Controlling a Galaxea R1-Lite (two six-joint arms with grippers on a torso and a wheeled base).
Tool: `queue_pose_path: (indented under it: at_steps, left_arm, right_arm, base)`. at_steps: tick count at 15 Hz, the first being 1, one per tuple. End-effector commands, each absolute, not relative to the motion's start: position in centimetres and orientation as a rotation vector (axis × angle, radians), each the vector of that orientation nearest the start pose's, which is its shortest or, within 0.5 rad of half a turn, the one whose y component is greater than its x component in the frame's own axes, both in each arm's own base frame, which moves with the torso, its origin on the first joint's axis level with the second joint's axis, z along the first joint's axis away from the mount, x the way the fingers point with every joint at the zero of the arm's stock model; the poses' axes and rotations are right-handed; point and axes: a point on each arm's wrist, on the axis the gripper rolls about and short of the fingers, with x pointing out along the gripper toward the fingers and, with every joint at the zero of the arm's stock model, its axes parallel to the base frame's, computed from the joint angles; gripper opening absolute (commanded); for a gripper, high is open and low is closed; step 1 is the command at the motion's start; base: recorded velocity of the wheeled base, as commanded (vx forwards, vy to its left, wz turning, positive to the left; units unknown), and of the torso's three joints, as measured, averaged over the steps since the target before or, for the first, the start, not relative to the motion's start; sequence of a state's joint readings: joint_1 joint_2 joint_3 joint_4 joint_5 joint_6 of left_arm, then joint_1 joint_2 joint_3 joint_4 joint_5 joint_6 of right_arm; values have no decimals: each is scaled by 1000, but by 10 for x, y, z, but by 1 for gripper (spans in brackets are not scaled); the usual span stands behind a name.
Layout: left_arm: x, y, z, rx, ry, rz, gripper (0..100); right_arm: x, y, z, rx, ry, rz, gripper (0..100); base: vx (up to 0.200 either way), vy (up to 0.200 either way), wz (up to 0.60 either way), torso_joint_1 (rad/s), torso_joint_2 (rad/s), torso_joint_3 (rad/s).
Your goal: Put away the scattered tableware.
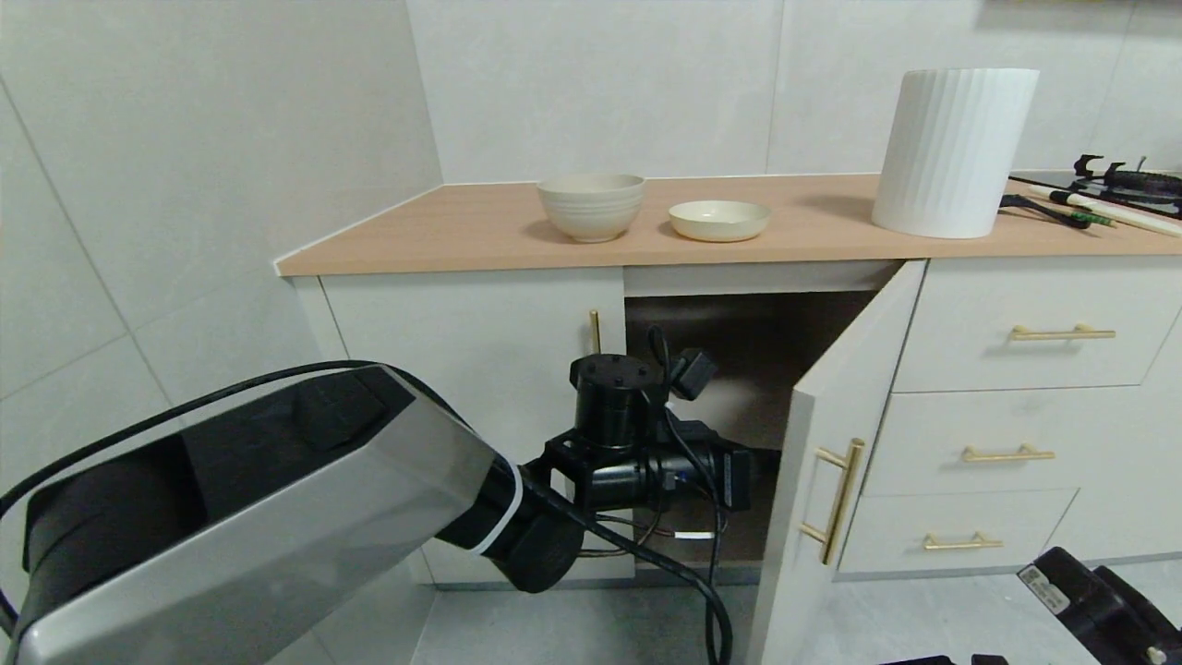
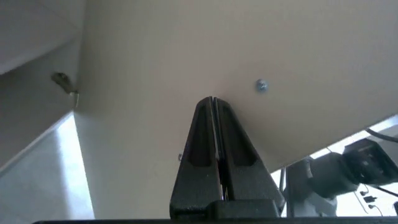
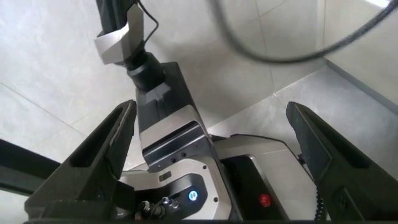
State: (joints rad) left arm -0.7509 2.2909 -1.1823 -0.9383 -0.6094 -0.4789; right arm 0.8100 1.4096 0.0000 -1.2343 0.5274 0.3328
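Observation:
A ribbed cream bowl (image 1: 591, 207) and a shallow cream dish (image 1: 719, 220) stand side by side on the wooden countertop (image 1: 443, 231). Below them a cabinet door (image 1: 836, 434) stands open. My left arm's wrist (image 1: 637, 462) is down at that opening, well below the counter. In the left wrist view my left gripper (image 2: 213, 104) is shut with nothing in it, its tips up against the pale inner face of the door (image 2: 186, 56). My right gripper (image 3: 217, 143) hangs low over the tiled floor, open and with nothing between its fingers.
A tall white ribbed container (image 1: 956, 152) stands on the counter to the right, with dark and light utensils (image 1: 1099, 208) beyond it. Drawers with gold handles (image 1: 1062, 332) fill the right. Tiled walls close in the left and back.

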Motion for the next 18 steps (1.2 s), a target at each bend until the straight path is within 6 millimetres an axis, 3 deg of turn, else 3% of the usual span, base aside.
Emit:
queue_pose_path:
  at_steps: [1, 4, 5, 7, 9, 10, 12, 14, 16, 17, 18]
  left_arm:
    - [290, -325, 105, -380, 483, -1354, 0]
    - [223, -363, 138, -355, 448, -1549, 0]
    - [216, -359, 147, -356, 438, -1561, 0]
    - [218, -346, 144, -355, 460, -1531, 0]
    - [252, -292, 139, -380, 452, -1350, 0]
    - [258, -279, 140, -386, 435, -1301, 0]
    - [268, -210, 155, -382, 361, -1109, 0]
    - [260, -158, 172, -312, 256, -984, 0]
    - [242, -124, 188, -311, 217, -866, 0]
    - [226, -101, 200, -316, 209, -807, 0]
    - [213, -86, 208, -320, 227, -763, 0]
  right_arm:
    - [92, 119, 121, 252, 392, 1322, 100]
    - [73, 117, 133, 252, 336, 1430, 100]
    - [65, 115, 135, 251, 325, 1466, 100]
    - [65, 114, 135, 249, 331, 1464, 100]
    - [73, 120, 135, 251, 343, 1419, 100]
    - [79, 122, 137, 257, 332, 1382, 100]
    - [125, 134, 147, 265, 275, 1179, 100]
    - [171, 143, 151, 192, 200, 1052, 100]
    - [216, 154, 149, 102, 135, 841, 100]
    - [243, 167, 151, 56, 77, 659, 100]
    - [258, 182, 161, 63, 31, 545, 100]
  base:
    - [0, 0, 0, 0, 0, 0]
    - [0, 0, 0, 0, 0, 0]
    - [0, 0, 0, 0, 0, 0]
    - [0, 0, 0, 0, 0, 0]
    - [0, 0, 0, 0, 0, 0]
    - [0, 0, 0, 0, 0, 0]
    - [0, 0, 0, 0, 0, 0]
    - [0, 0, 0, 0, 0, 0]
    - [0, 0, 0, 0, 0, 0]
    - [0, 0, 0, 0, 0, 0]
    - [0, 0, 0, 0, 0, 0]
